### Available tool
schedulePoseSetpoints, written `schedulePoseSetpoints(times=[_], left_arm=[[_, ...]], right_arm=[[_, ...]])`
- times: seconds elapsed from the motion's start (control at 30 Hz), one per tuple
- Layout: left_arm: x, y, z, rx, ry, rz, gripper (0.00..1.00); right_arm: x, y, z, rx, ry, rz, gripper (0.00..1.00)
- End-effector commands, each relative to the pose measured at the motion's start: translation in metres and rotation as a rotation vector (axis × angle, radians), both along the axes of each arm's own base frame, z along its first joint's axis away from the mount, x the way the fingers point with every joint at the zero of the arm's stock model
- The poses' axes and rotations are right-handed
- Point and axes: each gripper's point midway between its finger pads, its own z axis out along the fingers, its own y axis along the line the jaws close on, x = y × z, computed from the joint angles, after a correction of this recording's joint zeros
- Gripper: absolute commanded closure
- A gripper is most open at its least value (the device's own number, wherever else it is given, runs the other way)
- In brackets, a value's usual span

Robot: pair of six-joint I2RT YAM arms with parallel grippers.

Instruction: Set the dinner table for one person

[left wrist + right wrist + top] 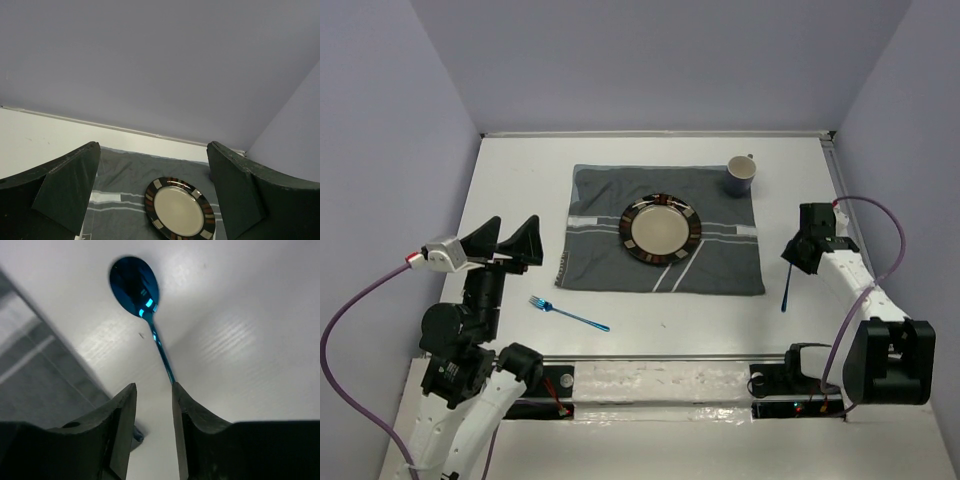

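Blue metal lies nearest on both sides of the dinner table (670, 335): a fork (568, 313) to the left and a spoon (786, 288) to the right, both on the bare white top, off the grey striped cloth (600, 260). The fork is slanted, tines toward the left wall, handle trailing toward the near middle, just short of the cloth's near-left corner. The left gripper (514, 228) hovers a little farther out and to the fork's left, jaws spread fully and holding nothing; it is plainly the nearer arm for that piece. The spoon runs almost straight near-to-far, parallel to the cloth's right edge and close beside it, bowl away from the arm bases. The right gripper (152, 390) is over the far end of its handle: the jaws stand partly parted, the thin handle still lying on the table below them, the gap too wide for a clamp. By that, the spoon looks not yet picked up, and is the piece to fetch next. Farther on, the plate (662, 229) sits mid-cloth, and a mug (741, 176) stands at the cloth's far-right corner.
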Motion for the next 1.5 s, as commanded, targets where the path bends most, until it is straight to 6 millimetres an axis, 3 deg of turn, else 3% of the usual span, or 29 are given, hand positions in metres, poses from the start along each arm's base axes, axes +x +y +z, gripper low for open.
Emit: schedulePoseSetpoints(times=[0.0,0.27,0.53,0.63,0.73,0.77,0.93,1.03,1.1,1.13,1.23,1.3,1.4,1.47], left_arm=[[-0.01,0.006,0.019,-0.017,-0.065,0.009,0.01],[-0.014,0.007,0.021,-0.022,-0.077,0.009,0.01],[-0.016,0.009,0.023,-0.028,-0.086,0.01,0.01],[-0.017,0.008,0.022,-0.027,-0.087,0.007,0.01],[-0.018,0.009,0.023,-0.028,-0.09,0.007,0.01],[-0.018,0.009,0.023,-0.026,-0.091,0.007,0.01],[-0.018,0.008,0.023,-0.026,-0.089,0.002,0.01],[-0.017,0.006,0.023,-0.025,-0.087,-0.004,0.01],[-0.016,0.006,0.022,-0.023,-0.083,-0.004,0.01],[-0.016,0.005,0.022,-0.022,-0.081,-0.004,0.01],[-0.014,0.004,0.021,-0.018,-0.076,-0.005,0.01],[-0.014,0.004,0.02,-0.016,-0.075,-0.005,0.01],[-0.011,0.005,0.018,-0.013,-0.066,0.004,0.01],[-0.009,0.003,0.017,-0.01,-0.058,0.001,0.01]], right_arm=[[-0.018,0.005,-0.023,0.076,0.056,-0.038,0.58],[-0.008,-0.01,-0.047,0.041,0.17,-0.063,0.57],[0.005,-0.014,-0.062,0.028,0.247,-0.041,0.67],[0.011,-0.017,-0.064,0.013,0.265,-0.033,0.78],[0.015,-0.025,-0.061,-0.028,0.277,-0.028,0.91],[0.014,-0.029,-0.059,-0.048,0.281,-0.039,1.0],[0.017,-0.041,-0.022,-0.117,0.162,-0.085,1.0],[0.028,-0.027,0.008,-0.15,0.076,-0.011,1.0],[0.035,0.002,0.031,-0.151,0.014,0.097,1.0],[0.039,0.027,0.042,-0.148,-0.012,0.177,1.0],[0.044,0.076,0.062,-0.123,-0.08,0.331,1.0],[0.041,0.114,0.062,-0.107,-0.087,0.437,1.0],[0.04,0.153,0.062,-0.068,-0.094,0.534,1.0],[0.046,0.165,0.05,-0.059,-0.064,0.567,1.0]])
